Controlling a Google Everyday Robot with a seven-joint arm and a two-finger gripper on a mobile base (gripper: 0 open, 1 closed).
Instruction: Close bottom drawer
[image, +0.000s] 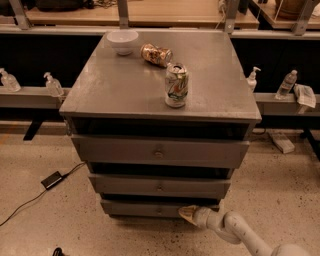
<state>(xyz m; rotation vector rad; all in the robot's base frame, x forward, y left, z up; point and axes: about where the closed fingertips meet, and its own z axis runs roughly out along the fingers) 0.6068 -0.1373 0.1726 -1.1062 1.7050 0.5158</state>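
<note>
My gripper (186, 213) sat low at the 6 o'clock edge of the view, its cream fingers drawn together into one tapered point with nothing between them. The tip rested against the front of the bottom drawer (140, 208), at the right end of that front, at about 3 o'clock from its small knob (159, 210). My arm (240, 235) trailed away toward 4 o'clock, out of the corner of the view. The bottom drawer was the lowest and narrowest front of the grey cabinet (125, 95), with a dark gap above it; over it lay the middle drawer (160, 186) and the widest top drawer (200, 152), each with a dark band above its front. On the cabinet top an upright can (176, 85) stood right of centre. A can on its side (156, 54) lay at 11 o'clock from it, and a white bowl (123, 41) sat beyond, near the far left corner. Two small bottles (52, 84) stood on the ledge at 9 o'clock from the cabinet. A pump bottle (252, 78) and a water bottle (286, 84) stood on the ledge at 3 o'clock. On the speckled floor at 8 o'clock lay a black power brick (51, 180) with its cord.
</note>
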